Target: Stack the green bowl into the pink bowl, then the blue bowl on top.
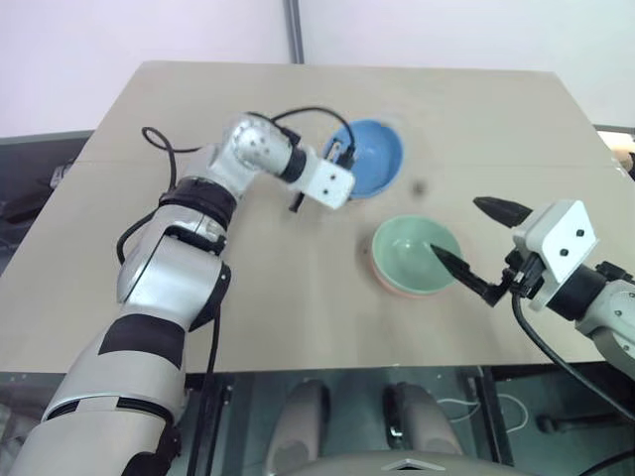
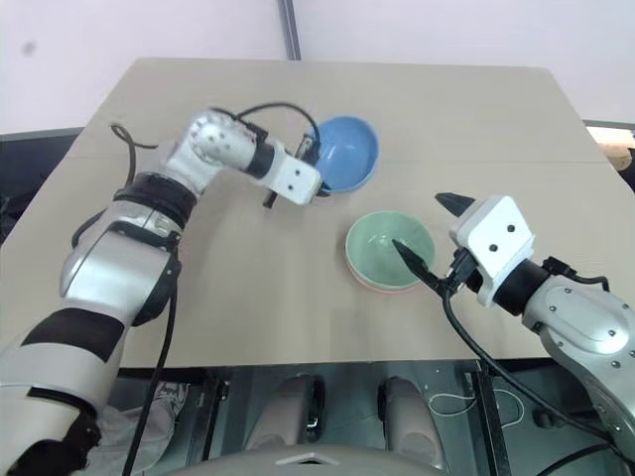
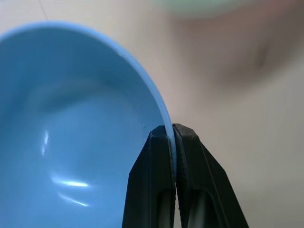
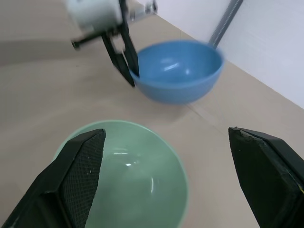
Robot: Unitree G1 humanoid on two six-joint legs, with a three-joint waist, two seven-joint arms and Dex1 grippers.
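Observation:
My left gripper (image 3: 173,130) is shut on the near rim of the blue bowl (image 1: 372,157), which hangs tilted a little above the table, at the back middle. The same pinch shows in the right wrist view, where the left gripper (image 4: 127,64) holds the blue bowl (image 4: 183,71) by its edge. The green bowl (image 1: 417,256) sits inside the pink bowl (image 1: 395,289), of which just a thin rim shows underneath. My right gripper (image 1: 458,228) hovers open just right of that stack, one finger over the green bowl's edge, with nothing between its fingers.
The beige table (image 1: 496,109) has bare room to the left and at the back. Its front edge runs close below the stacked bowls. A grey post (image 1: 294,30) stands against the wall behind the table.

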